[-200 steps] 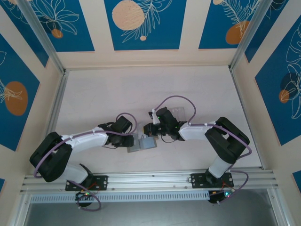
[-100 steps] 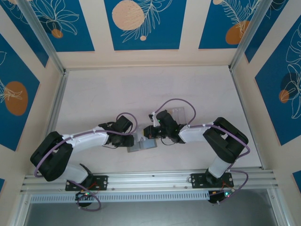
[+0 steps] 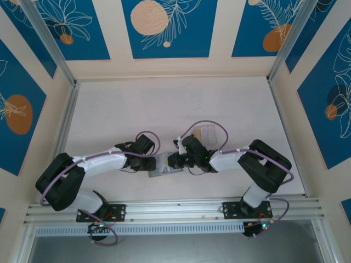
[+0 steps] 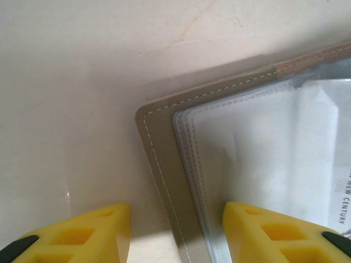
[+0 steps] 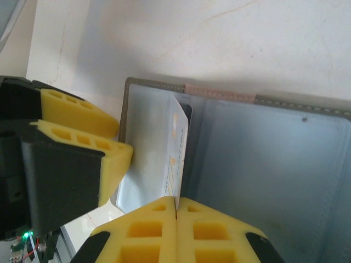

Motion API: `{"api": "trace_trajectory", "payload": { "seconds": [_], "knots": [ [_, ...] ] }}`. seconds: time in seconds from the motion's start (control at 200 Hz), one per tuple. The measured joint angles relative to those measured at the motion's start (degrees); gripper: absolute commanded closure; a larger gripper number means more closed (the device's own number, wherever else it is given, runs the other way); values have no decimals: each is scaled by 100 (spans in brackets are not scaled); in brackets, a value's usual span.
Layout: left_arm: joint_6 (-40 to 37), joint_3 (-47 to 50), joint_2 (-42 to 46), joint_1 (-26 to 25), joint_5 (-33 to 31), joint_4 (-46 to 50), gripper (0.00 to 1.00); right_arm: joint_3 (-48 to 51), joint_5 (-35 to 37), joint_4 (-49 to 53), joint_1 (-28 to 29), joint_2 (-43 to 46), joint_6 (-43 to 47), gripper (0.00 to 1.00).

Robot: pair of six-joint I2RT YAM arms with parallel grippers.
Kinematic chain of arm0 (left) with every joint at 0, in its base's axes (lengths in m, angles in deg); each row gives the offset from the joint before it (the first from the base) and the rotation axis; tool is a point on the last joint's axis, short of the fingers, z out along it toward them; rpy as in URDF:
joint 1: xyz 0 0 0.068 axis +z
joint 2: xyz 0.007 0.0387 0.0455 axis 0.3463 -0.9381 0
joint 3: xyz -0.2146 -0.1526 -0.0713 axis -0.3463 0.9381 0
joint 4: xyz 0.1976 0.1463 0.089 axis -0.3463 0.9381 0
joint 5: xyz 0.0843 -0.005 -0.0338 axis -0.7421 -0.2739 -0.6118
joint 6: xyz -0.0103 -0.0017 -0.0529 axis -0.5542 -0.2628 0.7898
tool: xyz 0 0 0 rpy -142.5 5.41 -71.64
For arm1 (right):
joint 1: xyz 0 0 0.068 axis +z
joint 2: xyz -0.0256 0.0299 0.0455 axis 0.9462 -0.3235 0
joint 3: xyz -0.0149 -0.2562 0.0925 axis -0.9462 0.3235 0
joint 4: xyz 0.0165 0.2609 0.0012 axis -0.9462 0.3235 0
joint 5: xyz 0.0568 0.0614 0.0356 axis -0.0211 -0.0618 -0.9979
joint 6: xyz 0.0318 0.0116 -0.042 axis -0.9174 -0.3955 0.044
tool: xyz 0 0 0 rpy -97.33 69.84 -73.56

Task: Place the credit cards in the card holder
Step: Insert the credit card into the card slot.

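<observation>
The card holder (image 3: 163,171) lies open on the table, grey outside with pale bluish clear sleeves (image 4: 263,148) inside. My left gripper (image 3: 155,163) stands open astride its left edge, one yellow finger (image 4: 274,233) on the sleeve page and the other over the table beside it. My right gripper (image 5: 176,203) is shut on a whitish credit card (image 5: 178,153), held on edge. The card's far end sits at the holder's (image 5: 274,164) centre fold, near a sleeve opening. Whether it has entered a sleeve I cannot tell. The left gripper's fingers (image 5: 82,118) show at the holder's left border.
A clear plastic box (image 3: 207,133) sits just behind the right wrist. White tabletop stretches behind both arms to the back wall. Metal rails run along the left side (image 3: 66,126) and near edge (image 3: 175,207) of the table.
The right gripper has carried the card toward the near edge of the table, onto the open holder, uncovering the clear box behind it. The left gripper has held still.
</observation>
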Motion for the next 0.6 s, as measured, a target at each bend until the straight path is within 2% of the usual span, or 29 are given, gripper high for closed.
{"api": "trace_trajectory", "payload": {
  "seconds": [0.22, 0.545, 0.6],
  "knots": [
    [0, 0, -2, 0, 2, -2, 53, -20, -28, 109, 0, -24, 4, 100],
    [-4, 0, 4, 0, 22, -7, 52, -503, -219, 85, 166, -577, -17, 100],
    [-4, 2, 11, 0, 31, -20, 51, -546, -243, 66, 188, -632, -20, 96]
  ]
}}
